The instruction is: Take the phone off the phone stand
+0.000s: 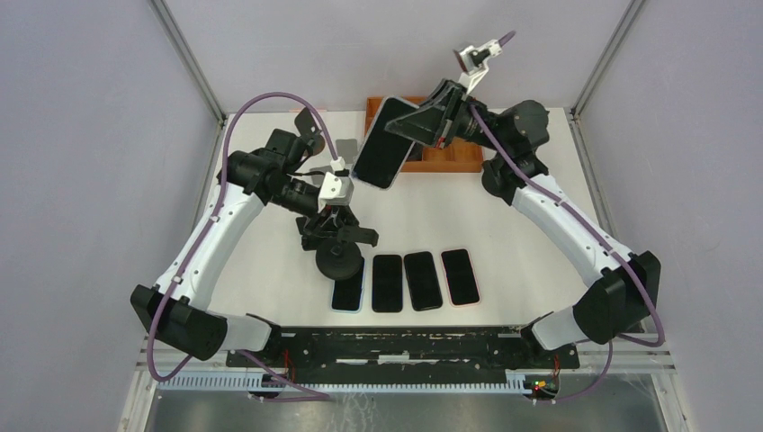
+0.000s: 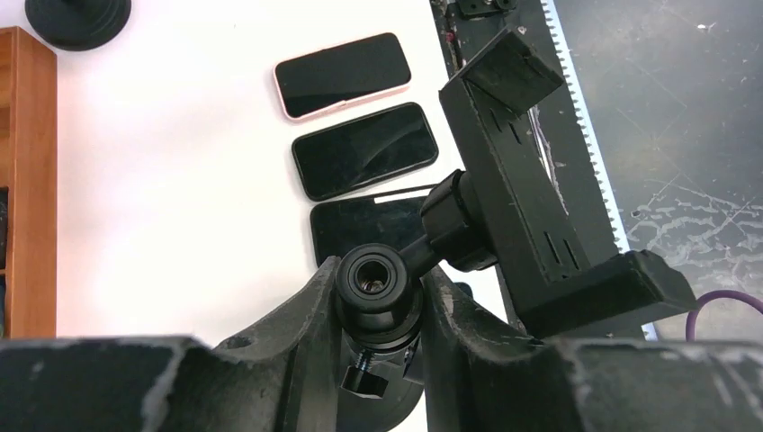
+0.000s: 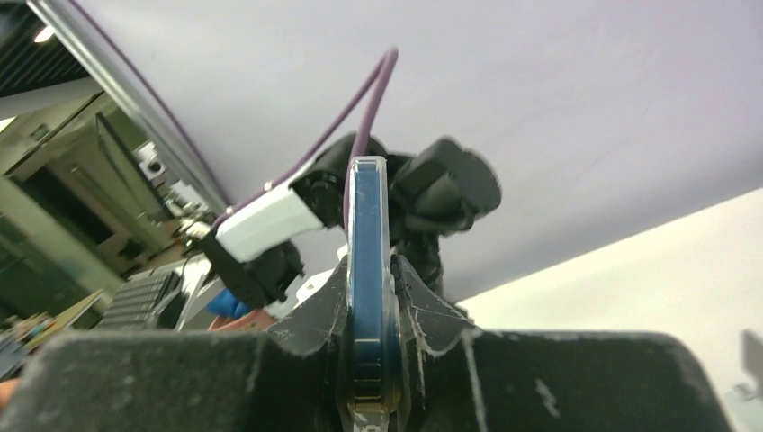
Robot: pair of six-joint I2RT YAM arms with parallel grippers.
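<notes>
My right gripper (image 1: 416,124) is shut on a blue-edged phone (image 1: 382,144) and holds it in the air over the back middle of the table, clear of the stand. In the right wrist view the phone (image 3: 368,261) stands edge-on between my fingers (image 3: 423,310). The black phone stand (image 1: 338,256) hangs with its round base off the table, left of the table's middle. My left gripper (image 1: 331,223) is shut on the stand's neck (image 2: 378,290). The stand's empty clamp (image 2: 540,180) sticks out to the right in the left wrist view.
Several phones (image 1: 423,280) lie in a row on the white table in front of the stand, also in the left wrist view (image 2: 364,148). A wooden tray (image 1: 450,157) sits at the back. A second round black base (image 2: 76,20) shows top left of the left wrist view.
</notes>
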